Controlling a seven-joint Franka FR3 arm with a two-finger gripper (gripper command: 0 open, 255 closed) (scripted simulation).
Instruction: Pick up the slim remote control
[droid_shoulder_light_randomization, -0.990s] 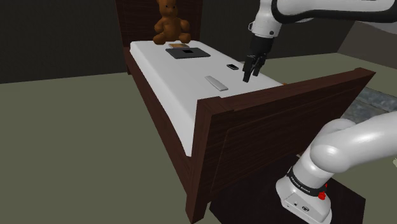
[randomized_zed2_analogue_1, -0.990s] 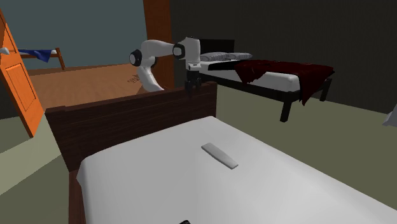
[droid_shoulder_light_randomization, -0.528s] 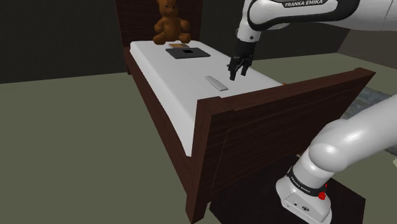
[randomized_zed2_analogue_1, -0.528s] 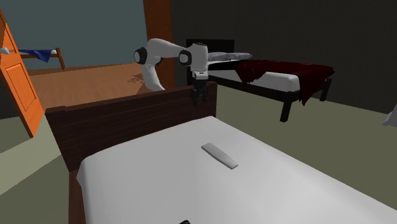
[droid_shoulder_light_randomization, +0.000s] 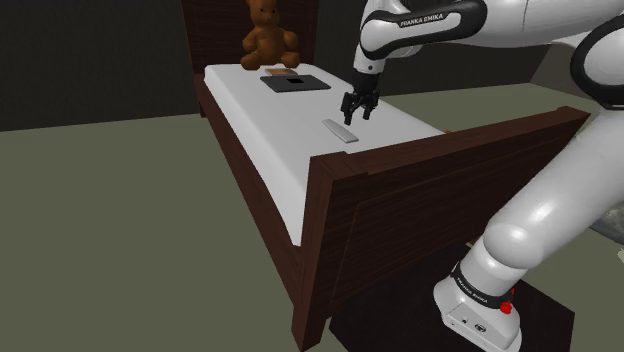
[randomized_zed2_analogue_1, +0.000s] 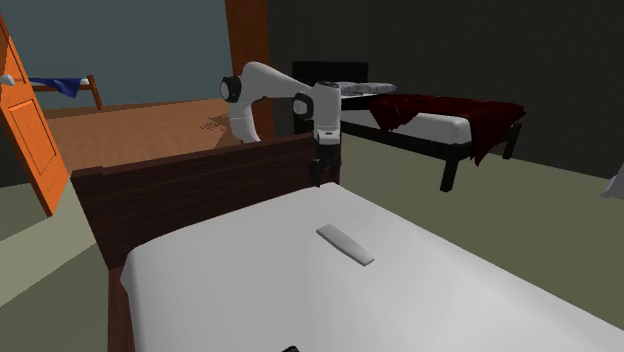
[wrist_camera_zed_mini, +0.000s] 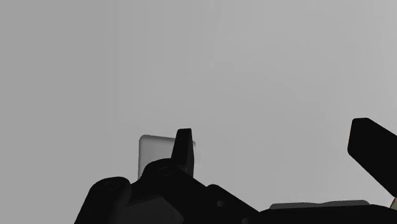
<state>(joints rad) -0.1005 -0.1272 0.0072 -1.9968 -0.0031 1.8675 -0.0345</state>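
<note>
So, the bed (droid_shoulder_light_randomization: 262, 125) is the big thing here: flat white top, with a dark wooden footboard (droid_shoulder_light_randomization: 430, 190) standing between it and where I'm mounted. That's why my arm (droid_shoulder_light_randomization: 540, 25) arches high over the board and comes down from above. My tool (droid_shoulder_light_randomization: 356, 114) hangs just above the bed, pointing down, fingers (wrist_camera_zed_mini: 184, 147) spread wide with nothing between them. The slim remote control (droid_shoulder_light_randomization: 339, 132) lies flat mid-bed, just beside the tool, one end peeking out behind a fingertip in the wrist view. I reckon I should line up across its narrow width before dropping.
</note>
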